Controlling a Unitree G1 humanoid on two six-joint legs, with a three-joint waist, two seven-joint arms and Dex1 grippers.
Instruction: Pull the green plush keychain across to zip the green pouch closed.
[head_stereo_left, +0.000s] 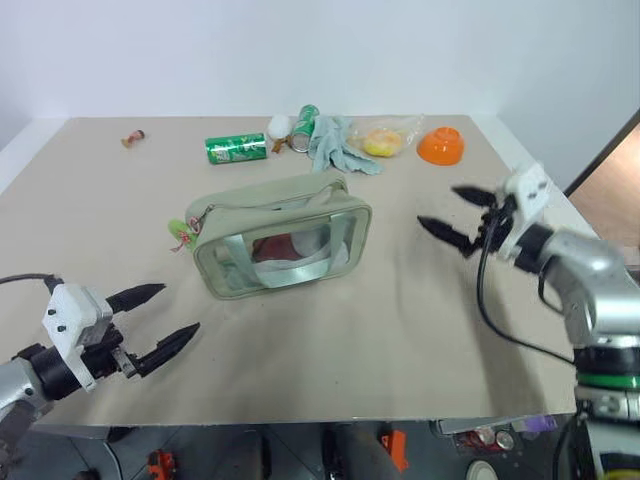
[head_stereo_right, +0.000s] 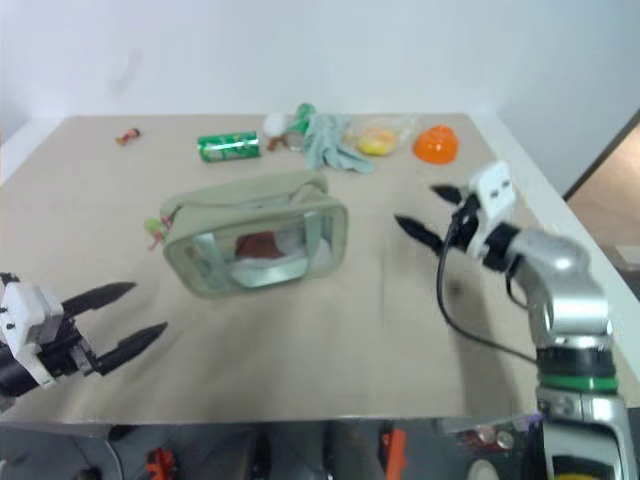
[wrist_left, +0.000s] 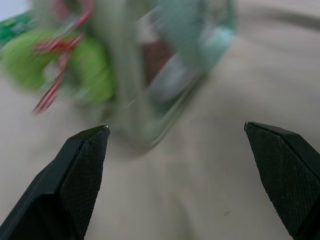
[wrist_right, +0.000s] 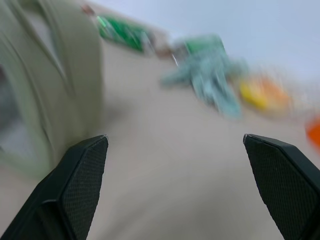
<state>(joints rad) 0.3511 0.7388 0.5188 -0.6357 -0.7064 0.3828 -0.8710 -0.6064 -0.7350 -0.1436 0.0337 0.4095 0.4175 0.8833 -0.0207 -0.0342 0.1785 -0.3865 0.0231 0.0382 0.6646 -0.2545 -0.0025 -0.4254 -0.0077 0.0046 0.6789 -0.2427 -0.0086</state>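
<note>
One pouch (head_stereo_left: 283, 236) lies lengthwise across the table (head_stereo_left: 400, 330), its one keychain (head_stereo_left: 181, 232) at its left end. Two cans (head_stereo_left: 236, 148) lie behind it. Both the left gripper (head_stereo_left: 165, 320) and right gripper (head_stereo_left: 458, 215) hang empty, jaws apart.

You have the green pouch (head_stereo_left: 283, 238) lying mid-table (head_stereo_left: 380, 340), with the green plush keychain (head_stereo_left: 181, 232) touching its left end. Your left gripper (head_stereo_left: 170, 318) hangs near the pouch's front left, jaws apart; your right gripper (head_stereo_left: 447, 213) floats to the pouch's right, jaws apart. Behind the pouch lie a soda can (head_stereo_left: 236, 149), a cloth (head_stereo_left: 338, 146) and an orange bowl (head_stereo_left: 441, 146).
</note>
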